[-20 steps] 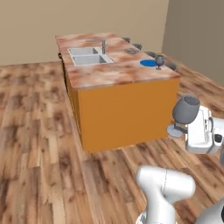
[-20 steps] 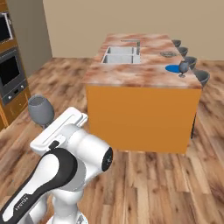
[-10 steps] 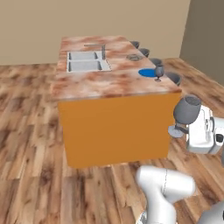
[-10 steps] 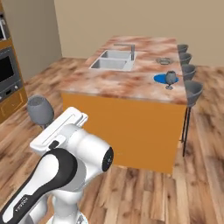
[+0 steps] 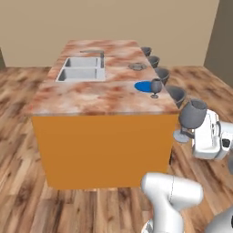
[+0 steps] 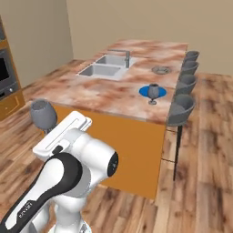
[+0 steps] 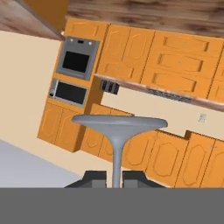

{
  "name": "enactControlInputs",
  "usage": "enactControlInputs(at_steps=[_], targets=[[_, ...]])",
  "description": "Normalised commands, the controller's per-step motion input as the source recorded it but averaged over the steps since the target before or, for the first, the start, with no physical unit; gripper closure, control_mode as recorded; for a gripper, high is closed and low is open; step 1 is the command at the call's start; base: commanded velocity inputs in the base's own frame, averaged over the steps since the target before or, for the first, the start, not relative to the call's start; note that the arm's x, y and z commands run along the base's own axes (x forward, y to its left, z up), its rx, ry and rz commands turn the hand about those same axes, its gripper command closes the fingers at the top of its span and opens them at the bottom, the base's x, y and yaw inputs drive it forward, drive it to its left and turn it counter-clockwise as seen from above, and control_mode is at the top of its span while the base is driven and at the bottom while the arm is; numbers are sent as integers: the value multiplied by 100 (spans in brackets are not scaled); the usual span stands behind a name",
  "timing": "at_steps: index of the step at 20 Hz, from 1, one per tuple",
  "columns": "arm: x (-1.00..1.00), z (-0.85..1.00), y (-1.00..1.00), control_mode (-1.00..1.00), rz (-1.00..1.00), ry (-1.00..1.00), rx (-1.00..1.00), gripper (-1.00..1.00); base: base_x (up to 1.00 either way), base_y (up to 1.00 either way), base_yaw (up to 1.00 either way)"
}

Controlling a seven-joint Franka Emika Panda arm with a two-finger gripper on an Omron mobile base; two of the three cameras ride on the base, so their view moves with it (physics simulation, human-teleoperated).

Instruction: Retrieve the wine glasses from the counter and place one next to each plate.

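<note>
My gripper [image 5: 187, 129] is shut on the stem of a dark grey-blue wine glass [image 5: 192, 114], held in the air off the island's near right corner. In the right base view that glass [image 6: 43, 113] stands above the hand, left of the island. In the hand view the fingertips [image 7: 94, 176] clamp the stem [image 7: 116, 159] below the round foot. A second wine glass [image 5: 156, 86] stands on the marbled counter [image 5: 91, 98], at the near edge of the blue plate [image 5: 144, 86]. The grey ringed plate [image 5: 136, 66] lies farther back.
A double sink [image 5: 82, 69] with a faucet sits in the counter's left half. Several grey stools [image 6: 181, 107] line the island's right side. An oven [image 6: 6, 73] and orange cabinets stand at the far left wall. Wooden floor surrounds the island.
The base has driven, so the whole scene shifted and the island's orange front now faces the left base camera squarely. The arm has kept the glass in the same pose.
</note>
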Motion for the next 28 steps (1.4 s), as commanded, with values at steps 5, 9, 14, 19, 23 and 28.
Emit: enactControlInputs(at_steps=[5,9,14,19,23,28], targets=[[0,0,0,100,0,0,0,100,8,-100,20],[0,0,0,100,0,0,0,100,37,-100,41],[0,0,0,100,0,0,0,100,42,-100,44],[0,0,0,100,0,0,0,100,40,-100,42],[0,0,0,100,0,0,0,100,10,-100,35],[0,0,0,100,0,0,0,100,13,-100,43]])
